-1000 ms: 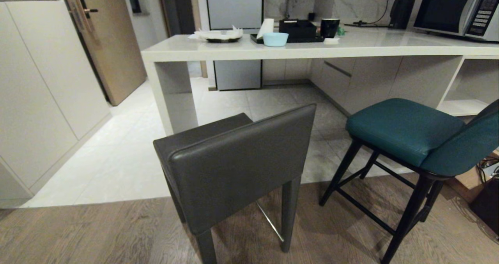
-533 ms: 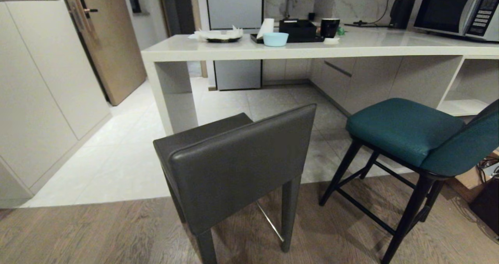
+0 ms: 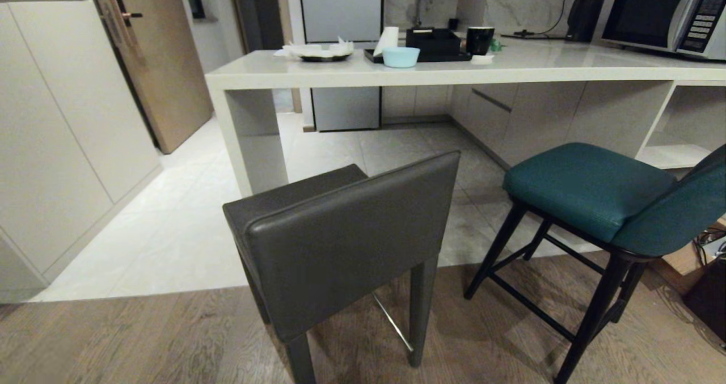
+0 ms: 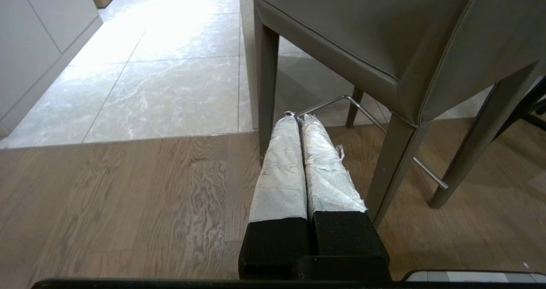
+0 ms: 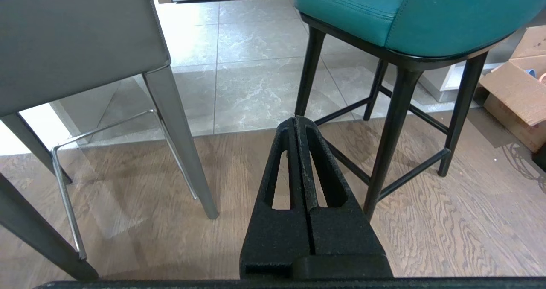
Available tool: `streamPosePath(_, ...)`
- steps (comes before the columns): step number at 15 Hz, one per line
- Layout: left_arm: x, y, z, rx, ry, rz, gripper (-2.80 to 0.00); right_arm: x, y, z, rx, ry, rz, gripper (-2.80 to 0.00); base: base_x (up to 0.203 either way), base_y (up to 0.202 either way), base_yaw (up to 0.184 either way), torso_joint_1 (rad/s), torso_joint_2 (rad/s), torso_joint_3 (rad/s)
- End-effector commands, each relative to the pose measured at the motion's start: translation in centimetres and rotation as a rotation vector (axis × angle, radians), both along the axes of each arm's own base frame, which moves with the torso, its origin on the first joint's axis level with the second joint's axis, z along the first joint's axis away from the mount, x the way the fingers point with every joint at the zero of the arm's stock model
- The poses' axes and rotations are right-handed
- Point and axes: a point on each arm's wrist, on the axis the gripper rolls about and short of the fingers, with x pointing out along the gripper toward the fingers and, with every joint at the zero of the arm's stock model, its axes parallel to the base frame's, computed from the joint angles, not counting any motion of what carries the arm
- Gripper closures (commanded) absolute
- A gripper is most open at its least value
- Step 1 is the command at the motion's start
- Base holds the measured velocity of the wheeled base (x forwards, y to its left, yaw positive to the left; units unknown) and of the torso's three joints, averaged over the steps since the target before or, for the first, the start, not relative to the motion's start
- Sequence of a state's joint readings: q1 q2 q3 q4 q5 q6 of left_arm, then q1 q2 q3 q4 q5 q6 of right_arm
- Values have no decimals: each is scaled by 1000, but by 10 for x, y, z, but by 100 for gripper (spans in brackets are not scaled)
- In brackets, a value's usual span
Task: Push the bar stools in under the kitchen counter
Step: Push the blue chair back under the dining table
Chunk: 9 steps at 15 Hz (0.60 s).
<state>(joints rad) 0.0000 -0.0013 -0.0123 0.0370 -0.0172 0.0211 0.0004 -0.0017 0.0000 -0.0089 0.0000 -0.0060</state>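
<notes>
Head view: teal stool [image 3: 590, 188] back cut off; arms unseen.

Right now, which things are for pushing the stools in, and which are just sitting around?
For the job: grey stool, teal stool, kitchen counter, left gripper and right gripper, both shut and low by the stools.

Just lying about: microwave, blue bowl, black mug, cardboard box.

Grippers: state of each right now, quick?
Left gripper: closed, holding nothing, low beside the grey stool.
Right gripper: closed, holding nothing, low in front of the teal stool.
</notes>
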Motion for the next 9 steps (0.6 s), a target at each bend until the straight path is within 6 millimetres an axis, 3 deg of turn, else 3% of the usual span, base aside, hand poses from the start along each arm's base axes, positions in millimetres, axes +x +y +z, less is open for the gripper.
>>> streamPosePath(1, 0, 0, 0, 0, 1, 0, 0, 0, 0, 0, 1, 1, 1, 0, 0, 0, 0, 0, 0, 0)
streamPosePath(4, 0, 0, 0, -1, 1, 0, 0, 0, 0, 0, 0, 1, 1, 0, 103, 0, 1, 2, 4, 4)
streamPosePath(9, 0, 0, 0, -3, 1, 0, 0, 0, 0, 0, 1, 1, 1, 0, 0, 0, 0, 0, 0, 0)
